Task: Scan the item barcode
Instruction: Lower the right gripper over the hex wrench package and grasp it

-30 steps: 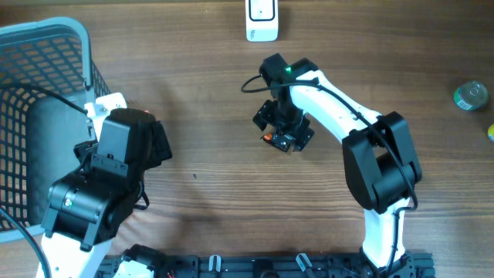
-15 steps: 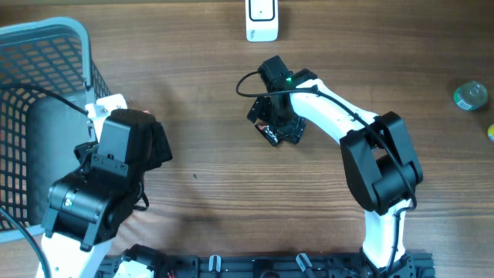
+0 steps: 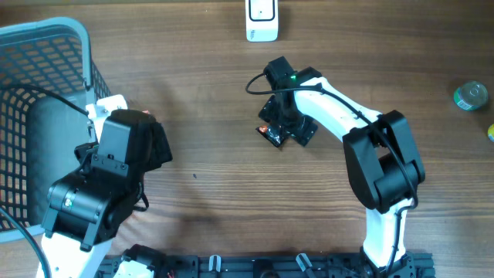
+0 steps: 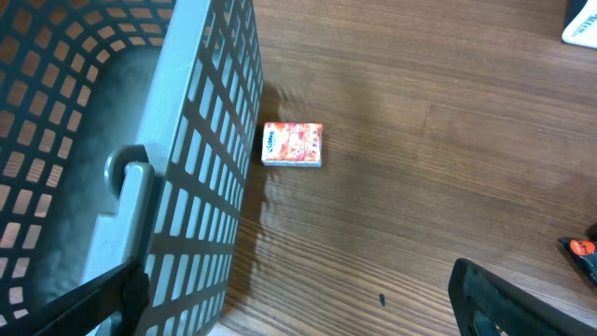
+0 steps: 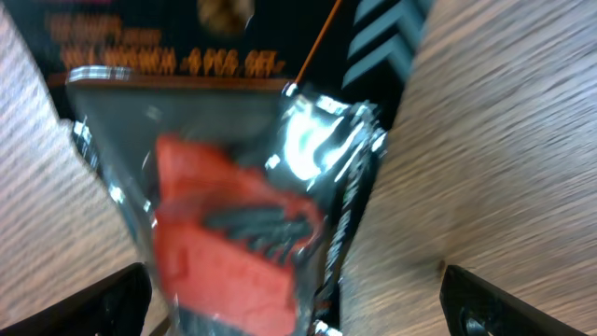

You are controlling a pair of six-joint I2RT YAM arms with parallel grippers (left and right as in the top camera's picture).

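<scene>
Near the centre of the overhead frame, the right gripper [image 3: 283,123] hangs directly over a blister pack [image 5: 233,224], a black card with something red under clear plastic, lying on the wooden table [image 3: 208,177]. Its fingers [image 5: 480,303] stand spread wide at the two lower corners of the wrist view, one on each side of the pack. Neither visibly presses it, and a strip of bare wood shows between the pack's right edge and the right finger (the wrist picture is blurred, so finer detail cannot be told).

Straight up the frame from the pack, a white scanner [image 3: 261,19] sits against the top edge, with open wood between the two.

A grey mesh basket [image 3: 46,46] fills the upper left corner. The left gripper [image 4: 298,313] is spread as well and pinches nothing: one finger shows in front of the basket's wall, the other over bare wood. A small red carton [image 4: 293,144] lies flat just beside the basket's outer wall.

At the right edge of the overhead frame rests a round greenish can [image 3: 469,96], well apart from the right arm, with a broad stretch of table in between. The middle of the table below the pack is bare wood down to the arms' bases.
</scene>
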